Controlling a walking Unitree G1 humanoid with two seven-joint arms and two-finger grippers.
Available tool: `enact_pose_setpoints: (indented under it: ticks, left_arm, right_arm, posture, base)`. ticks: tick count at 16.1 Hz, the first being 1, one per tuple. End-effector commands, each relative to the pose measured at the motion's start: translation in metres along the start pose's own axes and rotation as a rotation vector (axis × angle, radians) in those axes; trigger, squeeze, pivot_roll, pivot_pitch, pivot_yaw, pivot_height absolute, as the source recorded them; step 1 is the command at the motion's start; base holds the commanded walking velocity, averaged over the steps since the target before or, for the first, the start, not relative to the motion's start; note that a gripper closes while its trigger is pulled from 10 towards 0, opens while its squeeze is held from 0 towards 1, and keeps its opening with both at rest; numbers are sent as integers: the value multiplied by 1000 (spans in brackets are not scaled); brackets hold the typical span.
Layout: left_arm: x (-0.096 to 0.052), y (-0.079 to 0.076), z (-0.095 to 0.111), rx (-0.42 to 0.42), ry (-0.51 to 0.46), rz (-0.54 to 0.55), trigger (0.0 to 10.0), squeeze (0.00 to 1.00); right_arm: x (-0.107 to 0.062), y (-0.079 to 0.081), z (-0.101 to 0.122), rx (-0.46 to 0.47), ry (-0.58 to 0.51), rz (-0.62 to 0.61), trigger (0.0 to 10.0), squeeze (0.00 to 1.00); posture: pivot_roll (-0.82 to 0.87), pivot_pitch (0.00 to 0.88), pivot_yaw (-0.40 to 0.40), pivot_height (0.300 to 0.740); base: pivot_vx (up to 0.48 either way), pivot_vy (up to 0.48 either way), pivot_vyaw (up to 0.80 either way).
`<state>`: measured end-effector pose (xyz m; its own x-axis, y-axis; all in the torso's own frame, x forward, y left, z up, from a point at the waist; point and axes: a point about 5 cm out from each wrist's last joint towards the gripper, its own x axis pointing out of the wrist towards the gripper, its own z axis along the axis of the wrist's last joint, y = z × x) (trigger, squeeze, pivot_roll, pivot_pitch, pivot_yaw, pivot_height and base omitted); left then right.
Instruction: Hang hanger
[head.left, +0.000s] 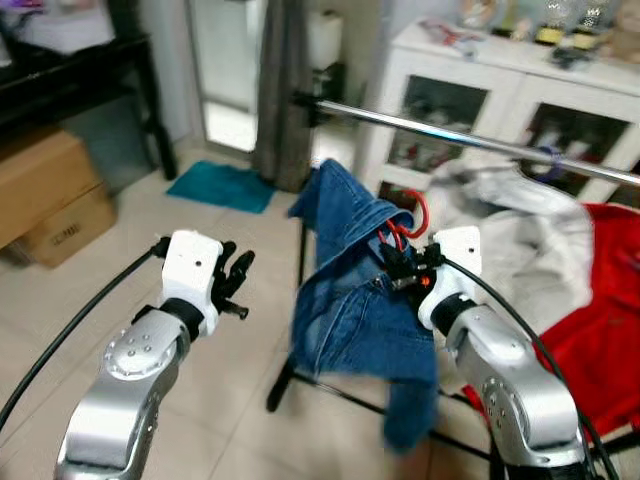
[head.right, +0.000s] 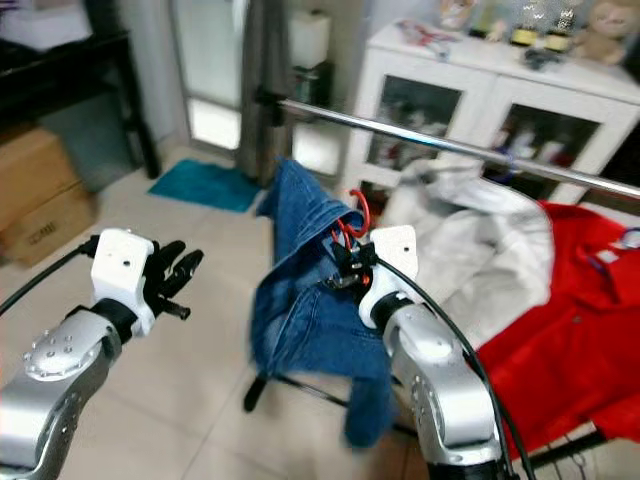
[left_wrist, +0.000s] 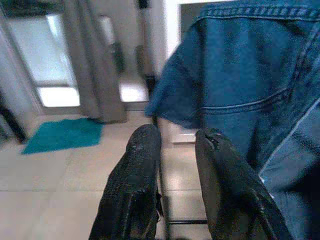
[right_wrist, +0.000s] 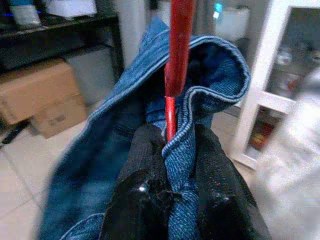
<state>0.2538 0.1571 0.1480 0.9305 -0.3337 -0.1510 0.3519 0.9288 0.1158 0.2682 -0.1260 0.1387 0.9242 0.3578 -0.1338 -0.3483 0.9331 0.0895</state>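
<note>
Gripping red hanger (right_wrist: 175, 55) draped in blue denim, right end effector (right_wrist: 172, 150) clenched, left end effector (left_wrist: 177, 165) parted, empty

No text can be read; dark print is seen on the cardboard box (head.left: 62, 232), but it is too blurred.

Right gripper (right_wrist: 172, 150) fingers (right_wrist: 145, 165) closed on denim collar (right_wrist: 210, 75) and red hanger (right_wrist: 176, 45); hanger stem runs straight out from between the fingertips, blurred further out. Collar fold curls round the stem just past the tips, jacket (right_wrist: 100, 155) body drapes off beside one finger. Beyond that side: cardboard boxes (right_wrist: 40, 95) on tiled floor (right_wrist: 20, 175), dark shelf (right_wrist: 55, 30) over them. Beyond the other finger: white cabinet (right_wrist: 265, 85), pale blurred cloth (right_wrist: 295, 160) near
</note>
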Motion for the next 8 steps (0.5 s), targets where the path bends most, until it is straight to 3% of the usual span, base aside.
enact_pose_setpoints:
  ticks: [1, 4, 8]
  left_arm:
    - [0, -2, 4, 16, -15, -12, 10000, 0]
    - [0, -2, 4, 20, -14, -17, 10000, 0]
    - [0, -5, 2, 28, -10, -29, 10000, 0]
  right_arm:
    - [0, -2, 9, -18, -31, -9, 10000, 0]
    - [2, -1, 8, -26, -15, -3, 10000, 0]
    - [2, -2, 9, -15, -19, -8, 10000, 0]
  posture:
    - [84, 0, -47, 740]
    - [85, 0, -49, 740]
    - [85, 0, -51, 740]
  base:
    - [345, 0, 0]
    - [345, 0, -800]
    - [343, 0, 0]
